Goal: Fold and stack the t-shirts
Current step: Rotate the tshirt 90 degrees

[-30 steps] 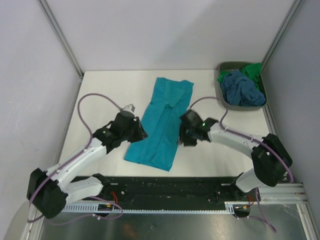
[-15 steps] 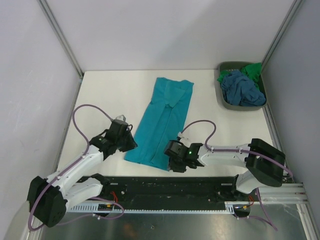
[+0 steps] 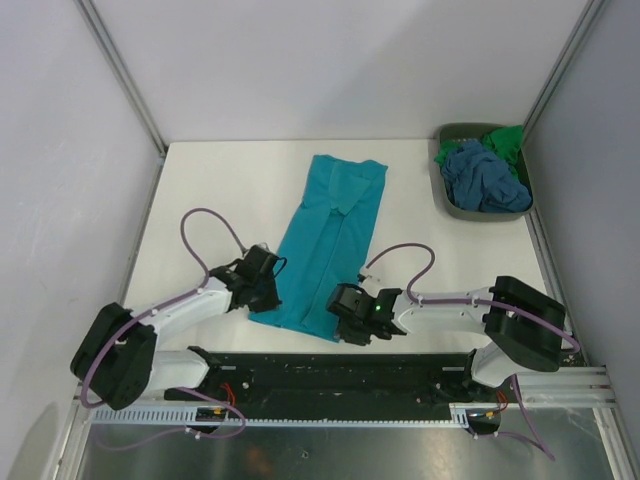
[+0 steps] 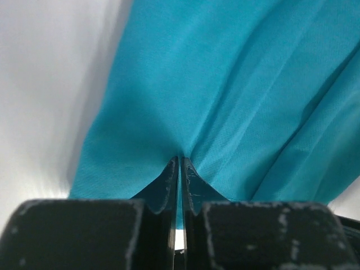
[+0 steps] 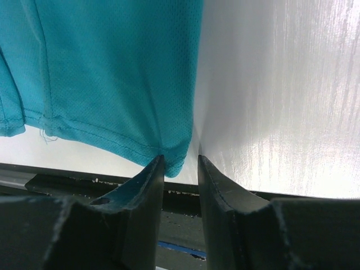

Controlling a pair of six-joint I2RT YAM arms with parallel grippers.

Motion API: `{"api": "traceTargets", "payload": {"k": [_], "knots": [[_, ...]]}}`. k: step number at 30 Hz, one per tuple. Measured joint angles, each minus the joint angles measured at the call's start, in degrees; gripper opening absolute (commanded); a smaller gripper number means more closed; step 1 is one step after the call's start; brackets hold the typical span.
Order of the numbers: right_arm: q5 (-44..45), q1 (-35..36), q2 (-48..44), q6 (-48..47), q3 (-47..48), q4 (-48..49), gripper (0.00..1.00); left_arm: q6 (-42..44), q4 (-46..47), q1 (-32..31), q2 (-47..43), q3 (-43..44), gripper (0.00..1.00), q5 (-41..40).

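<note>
Worktop (image 3: pixel 220 190): open room L and R of teal shirt (image 3: pixel 325 240), which lies long and narrow mid-worktop, hem by the near edge. Bin (image 3: pixel 480 214) at far-R corner holds blue shirt (image 3: pixel 483 178) and green shirt (image 3: pixel 505 142), bunched, the green mostly hidden. L gripper (image 4: pixel 180 167) pressed together, pinching teal shirt's near-L edge; cloth puckers at the tips. R gripper (image 5: pixel 180 166) slightly spread, the hem's R corner btwn jaws; contact unclear.

Left jaws pressed together; right jaws slightly parted.

White table (image 3: pixel 220 190), grey-green bin (image 3: pixel 470 215) at far-right corner — seemingly plastic
</note>
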Motion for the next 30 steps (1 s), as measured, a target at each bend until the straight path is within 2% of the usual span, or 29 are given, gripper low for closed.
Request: {"api": "traceTargets", "payload": {"k": [9,14,17,23,26,30], "knots": [[1.38,-0.31,0.22,-0.79,-0.33,-1.44,0.11,-3.61,4.94,-7.30,5.18,0.81,0.06,-0.13],[1.51,-2.51,-1.40,-2.58,-1.62,-2.16,0.09,-5.86,7.65,-11.63,9.77,3.80,0.06,0.00],[1.79,-5.18,-4.07,-4.20,-3.43,-4.00,0.11,-6.78,8.61,-14.08,12.61,6.14,0.07,0.33],[3.13,-8.96,-11.21,-7.87,-5.53,-9.62,0.28,-7.52,8.09,-15.65,12.07,6.75,0.19,2.08],[3.08,-9.84,-14.40,-9.79,-5.55,-10.95,0.37,-7.45,7.02,-15.76,7.91,6.67,0.25,3.74],[2.60,-9.97,-16.94,-11.45,-5.79,-11.65,0.39,-7.34,5.31,-15.87,-2.64,6.23,0.30,3.89]]}}
